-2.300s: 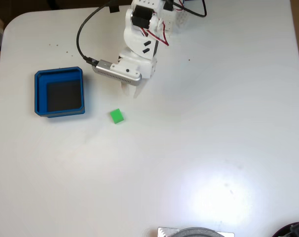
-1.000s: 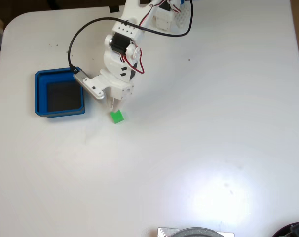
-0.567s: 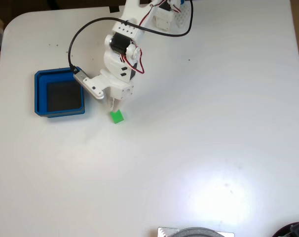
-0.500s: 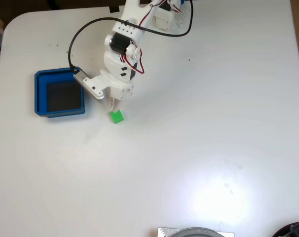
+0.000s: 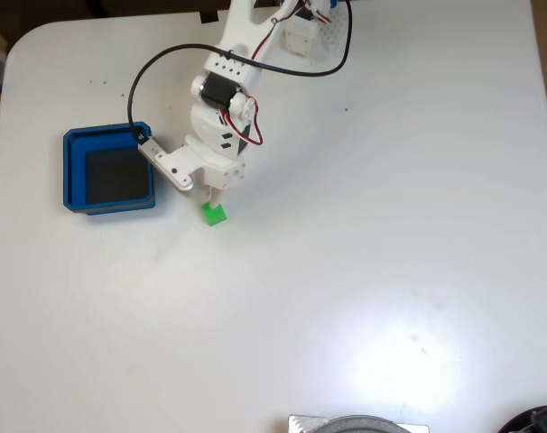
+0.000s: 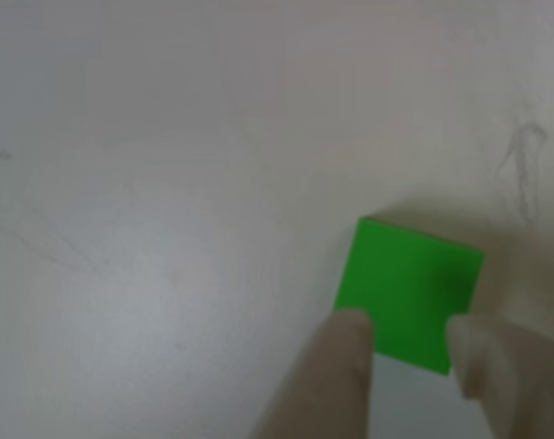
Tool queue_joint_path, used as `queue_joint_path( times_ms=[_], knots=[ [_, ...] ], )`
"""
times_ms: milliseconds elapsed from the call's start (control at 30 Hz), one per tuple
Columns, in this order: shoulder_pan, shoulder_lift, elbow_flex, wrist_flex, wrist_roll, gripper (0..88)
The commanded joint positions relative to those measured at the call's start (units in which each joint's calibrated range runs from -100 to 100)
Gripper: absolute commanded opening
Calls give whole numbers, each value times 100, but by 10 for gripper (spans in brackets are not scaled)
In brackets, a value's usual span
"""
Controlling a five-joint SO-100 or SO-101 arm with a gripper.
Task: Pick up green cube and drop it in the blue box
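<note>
Two pale fingertips (image 6: 350, 343) of your gripper (image 6: 407, 346), slightly parted and holding nothing, straddle only the near edge of the green cube (image 6: 410, 293) on the white table (image 5: 364, 234), so closing may squirt it away from the blue box (image 5: 73, 171).

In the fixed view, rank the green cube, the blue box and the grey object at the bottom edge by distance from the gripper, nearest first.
1. Green cube: at the gripper tips, just below.
2. Blue box: to the left.
3. Grey object: bottom edge, far below and right.
</note>
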Motion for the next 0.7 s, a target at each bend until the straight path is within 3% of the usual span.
queue_joint_path(
  times_ms=[0, 667],
  knots=[
    [38, -74, -330, -5, -20, 24],
    [31, 35, -321, 27, 0, 35]
  ],
)
